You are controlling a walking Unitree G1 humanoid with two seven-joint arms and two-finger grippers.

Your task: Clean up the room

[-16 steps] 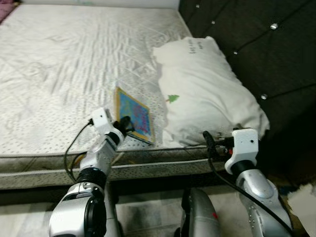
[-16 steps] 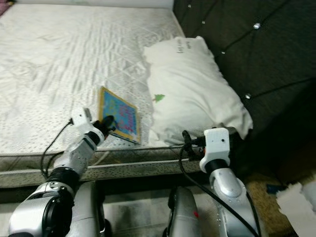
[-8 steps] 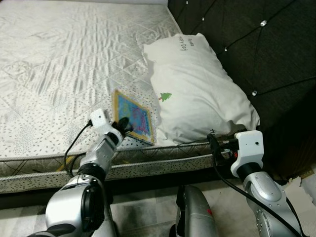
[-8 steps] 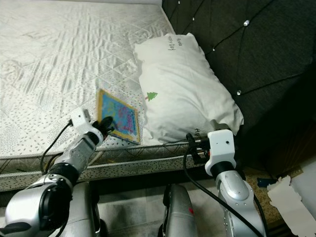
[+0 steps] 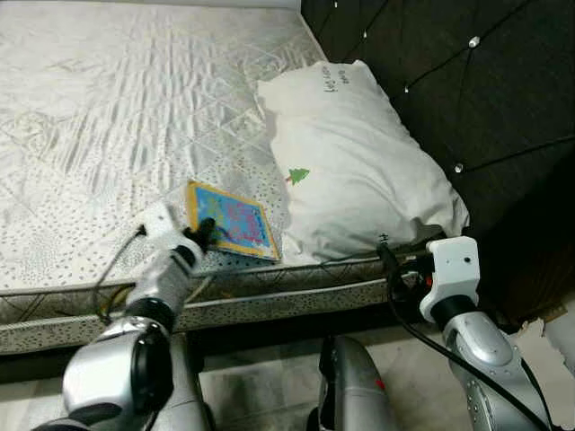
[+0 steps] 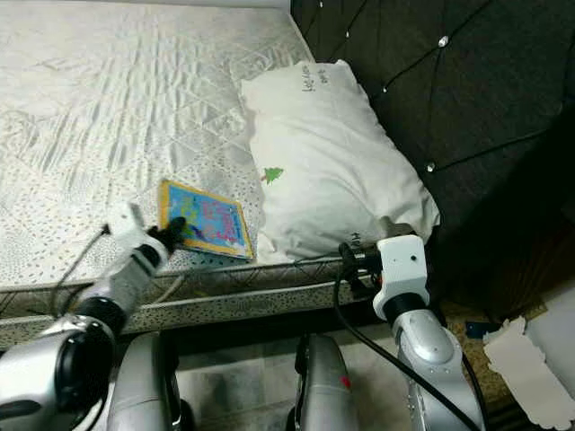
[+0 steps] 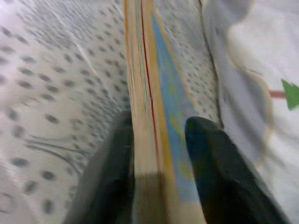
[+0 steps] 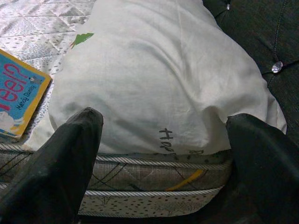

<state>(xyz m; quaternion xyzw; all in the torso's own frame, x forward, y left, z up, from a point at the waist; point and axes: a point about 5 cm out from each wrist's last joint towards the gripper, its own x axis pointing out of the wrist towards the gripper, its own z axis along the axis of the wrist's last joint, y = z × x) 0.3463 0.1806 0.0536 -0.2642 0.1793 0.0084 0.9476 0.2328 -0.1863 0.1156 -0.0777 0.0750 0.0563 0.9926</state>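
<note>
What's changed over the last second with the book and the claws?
The left claw, shut on the book, has lowered it a little toward the mattress. The right claw stays open before the pillow, which has not moved.

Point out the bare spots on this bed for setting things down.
The mattress is bare left of the pillow and beyond the book. It is crowded at the near edge: the left gripper grips the book beside the pillow, and the open right gripper hangs near the pillow's corner.
</note>
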